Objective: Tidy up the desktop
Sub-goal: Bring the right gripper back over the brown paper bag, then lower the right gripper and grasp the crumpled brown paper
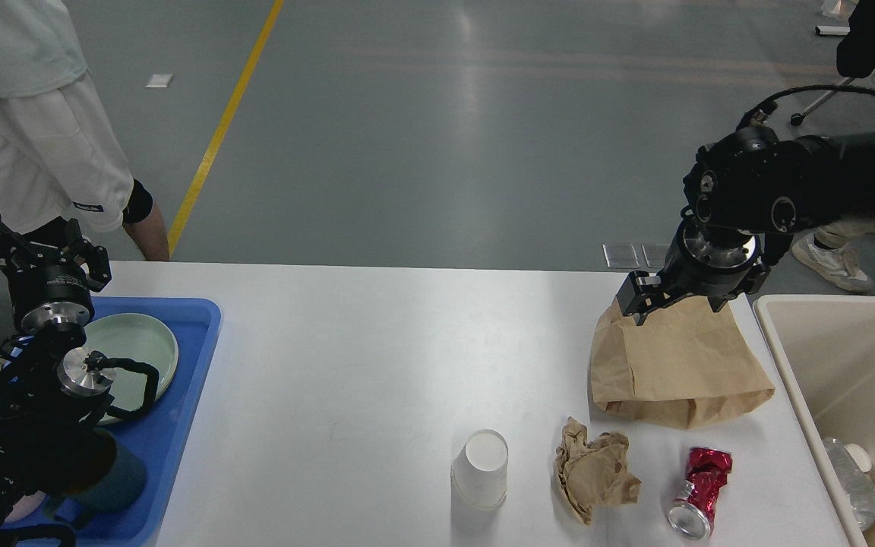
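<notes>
Left gripper hung spread and empty over the blue tray at the desktop's left edge, bare white stretched mid-table, while the right gripper hung open above the brown paper bag's top beside the beige bin, no writing readable

On the desktop, tray left, bin right, cup, wad, can before the bag.

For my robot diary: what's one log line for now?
right end effector: open above paper bag top | left end effector: open, idle | desktop: cup, wad, can remaining
</notes>
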Motion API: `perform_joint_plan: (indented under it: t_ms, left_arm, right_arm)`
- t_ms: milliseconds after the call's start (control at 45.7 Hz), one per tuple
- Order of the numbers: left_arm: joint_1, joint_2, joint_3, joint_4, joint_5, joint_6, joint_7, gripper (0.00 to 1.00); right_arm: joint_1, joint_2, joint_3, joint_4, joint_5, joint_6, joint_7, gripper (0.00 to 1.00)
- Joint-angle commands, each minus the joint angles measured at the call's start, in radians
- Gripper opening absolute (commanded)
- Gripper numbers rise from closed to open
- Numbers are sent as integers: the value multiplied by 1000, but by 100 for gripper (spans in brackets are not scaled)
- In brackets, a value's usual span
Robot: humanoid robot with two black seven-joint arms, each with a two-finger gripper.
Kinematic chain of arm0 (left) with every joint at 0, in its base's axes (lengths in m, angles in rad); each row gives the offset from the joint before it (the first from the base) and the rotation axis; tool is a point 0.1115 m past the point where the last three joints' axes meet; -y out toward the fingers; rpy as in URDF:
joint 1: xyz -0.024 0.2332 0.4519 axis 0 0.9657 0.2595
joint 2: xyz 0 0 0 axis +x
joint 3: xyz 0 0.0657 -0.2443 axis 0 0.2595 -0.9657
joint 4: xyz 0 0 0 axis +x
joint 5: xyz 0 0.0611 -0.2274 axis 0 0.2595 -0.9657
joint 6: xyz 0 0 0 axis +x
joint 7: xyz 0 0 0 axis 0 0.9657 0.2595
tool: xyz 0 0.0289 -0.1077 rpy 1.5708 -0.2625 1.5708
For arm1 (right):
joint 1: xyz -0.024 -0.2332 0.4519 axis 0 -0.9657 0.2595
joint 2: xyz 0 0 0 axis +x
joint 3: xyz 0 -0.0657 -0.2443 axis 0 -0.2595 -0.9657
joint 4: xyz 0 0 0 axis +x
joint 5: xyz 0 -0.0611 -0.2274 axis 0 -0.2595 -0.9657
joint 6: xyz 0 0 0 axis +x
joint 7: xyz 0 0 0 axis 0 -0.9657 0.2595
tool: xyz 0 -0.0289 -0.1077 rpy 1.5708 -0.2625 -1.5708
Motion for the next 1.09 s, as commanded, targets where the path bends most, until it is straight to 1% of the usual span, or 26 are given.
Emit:
perform_joint_plan:
  t_ms: [0, 87, 219, 262, 284, 350, 503, 809, 1071]
  left_arm:
    - [0, 0, 0, 0, 0, 0, 0, 96]
    - [0, 0, 0, 0, 0, 1, 0, 96]
    - [0, 0, 0, 0, 0, 0, 0, 96]
    - [0, 0, 0, 0, 0, 1, 0, 96]
    - [0, 0, 0, 0, 0, 0, 0, 96]
    - [0, 0, 0, 0, 0, 0, 0, 96]
    - [0, 0, 0, 0, 0, 1, 0, 96]
    - [0, 0, 0, 0, 0, 1, 0, 96]
    - [0, 0, 0, 0, 0, 0, 0, 96]
  right_arm:
    - [68, 8, 9, 89, 1, 66, 0, 100]
    - [31, 0, 36, 91, 5, 65, 0, 100]
    - [-153, -11, 101, 65, 31, 45, -1, 100]
    - [-202, -11, 119, 51, 34, 33, -1, 100]
    - [-244, -9, 128, 39, 34, 14, -3, 100]
    - [-298, -2, 131, 35, 34, -25, -4, 100]
    - [-360, -2, 133, 35, 34, -121, -3, 100]
    - [-495, 1, 184, -40, 55, -141, -3, 100]
    - [-536, 1, 237, -49, 67, -259, -5, 99]
